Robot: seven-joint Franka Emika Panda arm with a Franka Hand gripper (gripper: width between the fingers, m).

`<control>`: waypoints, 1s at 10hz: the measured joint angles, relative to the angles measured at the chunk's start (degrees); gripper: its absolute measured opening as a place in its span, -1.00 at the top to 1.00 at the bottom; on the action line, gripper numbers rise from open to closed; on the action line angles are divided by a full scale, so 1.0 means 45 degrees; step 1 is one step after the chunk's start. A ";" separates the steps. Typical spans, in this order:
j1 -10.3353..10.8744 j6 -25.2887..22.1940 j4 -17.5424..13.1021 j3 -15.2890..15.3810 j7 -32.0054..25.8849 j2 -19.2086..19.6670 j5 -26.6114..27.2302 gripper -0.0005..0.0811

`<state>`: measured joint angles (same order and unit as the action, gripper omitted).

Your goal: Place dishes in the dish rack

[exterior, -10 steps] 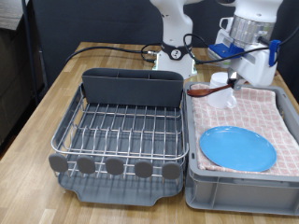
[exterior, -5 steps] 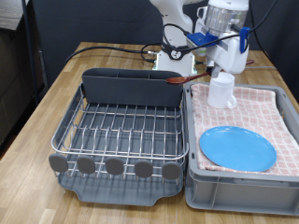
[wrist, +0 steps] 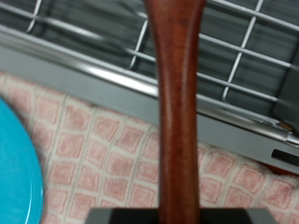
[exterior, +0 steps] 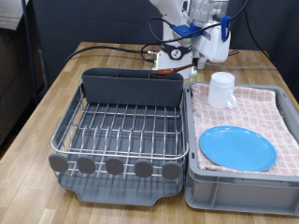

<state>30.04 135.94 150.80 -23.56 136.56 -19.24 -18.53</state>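
A: Where's our wooden spoon (wrist: 177,103)?

B: Clamped in the gripper (exterior: 207,42), handle running level across the fingers, above the dish rack's (exterior: 121,131) far-right corner.

A: The rest?

B: Blue plate (exterior: 237,147) and white cup (exterior: 221,90) sit right of the rack.

Your exterior view sits in front of the table, raised and angled down. It faces the arm's base at the frame's top centre, with the dish rack (exterior: 120,131) lower left and the grey tub (exterior: 241,177) lower right. Your wrist view looks along the fingers at very close range: the spoon handle (wrist: 177,103) fills its centre. Both views share rack wires, checked cloth (exterior: 266,112) and blue plate (exterior: 237,147).
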 joint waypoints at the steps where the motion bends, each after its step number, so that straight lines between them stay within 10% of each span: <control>1: -0.0262 -0.0157 0.0064 -0.0118 0.0531 -0.0045 0.0026 0.78; 10: -0.3099 -0.0500 0.2557 -0.0841 0.1211 -0.2507 -0.0539 0.78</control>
<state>16.10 133.69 162.31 -27.34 142.01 -30.52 -20.95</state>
